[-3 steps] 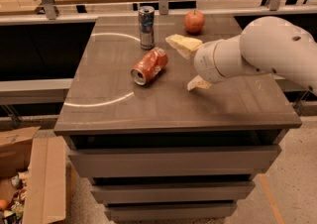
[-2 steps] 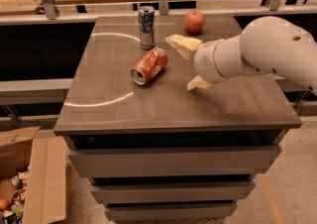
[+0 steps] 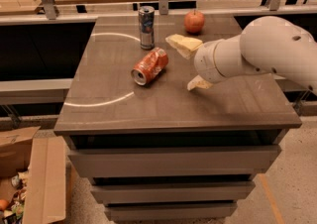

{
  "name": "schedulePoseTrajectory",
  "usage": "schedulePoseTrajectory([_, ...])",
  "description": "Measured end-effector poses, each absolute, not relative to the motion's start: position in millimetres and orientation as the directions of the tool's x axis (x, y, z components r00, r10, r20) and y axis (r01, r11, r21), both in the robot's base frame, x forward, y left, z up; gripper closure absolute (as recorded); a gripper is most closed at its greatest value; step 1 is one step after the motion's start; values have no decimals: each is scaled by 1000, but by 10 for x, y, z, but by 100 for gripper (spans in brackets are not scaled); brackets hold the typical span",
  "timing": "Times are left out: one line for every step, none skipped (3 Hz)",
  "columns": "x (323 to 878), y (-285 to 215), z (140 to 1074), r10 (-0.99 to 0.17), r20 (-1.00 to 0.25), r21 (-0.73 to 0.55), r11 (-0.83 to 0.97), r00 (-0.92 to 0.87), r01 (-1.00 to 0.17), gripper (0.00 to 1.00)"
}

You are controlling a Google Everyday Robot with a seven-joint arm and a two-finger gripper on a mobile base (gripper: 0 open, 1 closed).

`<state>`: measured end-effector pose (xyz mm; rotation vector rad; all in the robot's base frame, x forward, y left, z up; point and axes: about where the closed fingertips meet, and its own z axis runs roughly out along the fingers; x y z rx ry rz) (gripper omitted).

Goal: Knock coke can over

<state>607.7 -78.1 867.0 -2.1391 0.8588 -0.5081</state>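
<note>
Camera view: we see the coke can [image 3: 149,66] lying on its side mid-table [image 3: 148,111], silver end twd front-left. The gripper [image 3: 191,64] hangs over the table's right half, near the can but apart, fingers spread wide w/ nothing btwn them. Tall can [image 3: 146,27] upright behind; apple [image 3: 194,21] near back edge.
</note>
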Motion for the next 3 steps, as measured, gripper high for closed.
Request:
schedulePoseTrajectory([6076, -780, 8670, -715, 77, -772, -484, 694, -412, 0])
schedulePoseTrajectory([6076, -779, 8670, -716, 75, -773, -482, 694, -413, 0])
schedulePoseTrajectory([6137, -791, 8855, -779, 27, -815, -380, 627, -437, 0])
